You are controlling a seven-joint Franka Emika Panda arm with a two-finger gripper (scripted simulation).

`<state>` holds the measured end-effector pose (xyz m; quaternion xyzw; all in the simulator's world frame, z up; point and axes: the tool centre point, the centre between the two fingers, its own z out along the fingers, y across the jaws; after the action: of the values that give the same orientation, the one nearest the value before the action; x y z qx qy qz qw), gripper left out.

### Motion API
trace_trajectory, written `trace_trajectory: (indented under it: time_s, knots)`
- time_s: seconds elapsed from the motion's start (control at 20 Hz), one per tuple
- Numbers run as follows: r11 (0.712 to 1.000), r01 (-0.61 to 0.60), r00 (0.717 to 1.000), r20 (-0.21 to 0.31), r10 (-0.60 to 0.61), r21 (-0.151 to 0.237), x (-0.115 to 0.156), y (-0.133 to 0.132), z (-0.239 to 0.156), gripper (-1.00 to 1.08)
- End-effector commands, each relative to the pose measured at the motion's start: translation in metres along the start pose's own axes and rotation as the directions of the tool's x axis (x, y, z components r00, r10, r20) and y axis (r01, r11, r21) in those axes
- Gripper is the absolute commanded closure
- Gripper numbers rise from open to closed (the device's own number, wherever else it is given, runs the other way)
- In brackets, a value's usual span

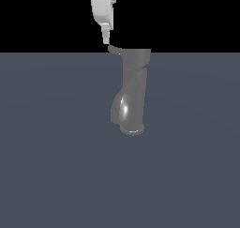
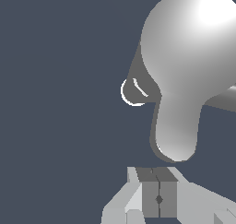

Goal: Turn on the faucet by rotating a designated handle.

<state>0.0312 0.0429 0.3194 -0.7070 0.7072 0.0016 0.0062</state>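
The gripper (image 2: 158,199) is being held with pads pressed together, grasping nothing, just at 11 o'clock of the handle (image 1: 114,49). The faucet (image 1: 132,88) is judged rigid and slippery; the lever's tip is being favoured for pushing.

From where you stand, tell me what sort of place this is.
Likely a bare simulated test scene: a dark grey glossy metal faucet standing alone on a flat slate-blue floor, black void behind, a white gripper at its thin grey handle.

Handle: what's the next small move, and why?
Probably a short sideways push against the handle to start it turning. The tool sits at the lever's tip beside the faucet cap, its fingers look shut together in the wrist view, so pushing suits better than gripping.
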Motion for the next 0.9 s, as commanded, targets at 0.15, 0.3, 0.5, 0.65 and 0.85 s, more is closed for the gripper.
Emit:
trace_trajectory:
  time_s: [0.15,0.3,0.5,0.65,0.85]
  knots:
    - [0.993,-0.114,0.993,-0.008,0.114,-0.003,0.018,-0.017,0.012,1.08]
    - [0.987,-0.159,0.987,-0.010,0.159,-0.003,0.025,-0.023,0.017,1.08]
    - [0.980,-0.199,0.980,-0.012,0.199,-0.004,0.033,-0.028,0.021,1.08]
    - [0.977,-0.214,0.977,-0.013,0.214,-0.004,0.035,-0.029,0.022,1.08]
    - [0.976,-0.217,0.976,-0.012,0.217,-0.004,0.036,-0.030,0.022,1.08]
